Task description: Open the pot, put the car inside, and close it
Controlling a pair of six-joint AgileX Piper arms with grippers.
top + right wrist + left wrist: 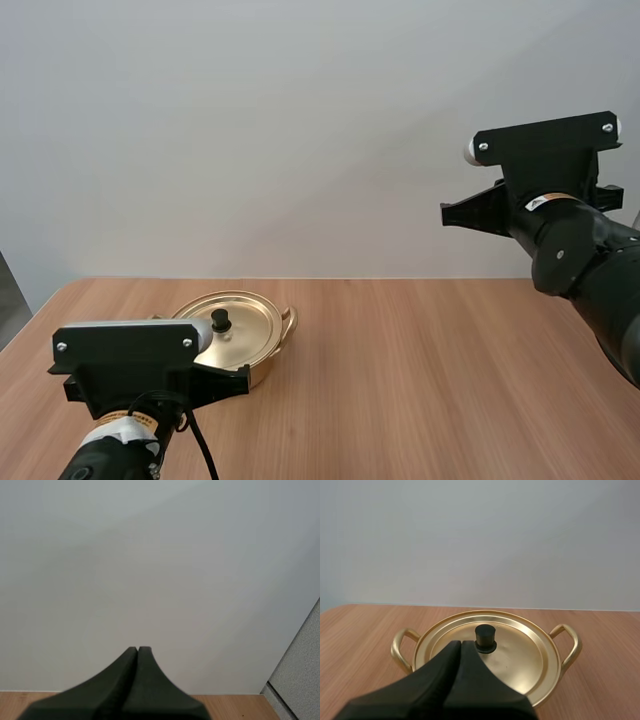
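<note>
A gold pot (240, 335) stands on the wooden table at the left, with its lid (487, 650) on and a black knob (485, 638) at the lid's middle. Two loop handles (568, 645) stick out at its sides. My left gripper (460, 643) is shut on nothing, its fingers lying together as one dark wedge just short of the knob. My right arm (560, 215) is raised high at the right. My right gripper (137, 650) is shut too, pointing at the white wall above the table's far edge.
The wooden table (420, 370) stretches bare to the right of the pot. A white wall rises behind its far edge. A grey panel (300, 675) stands at the table's far right corner.
</note>
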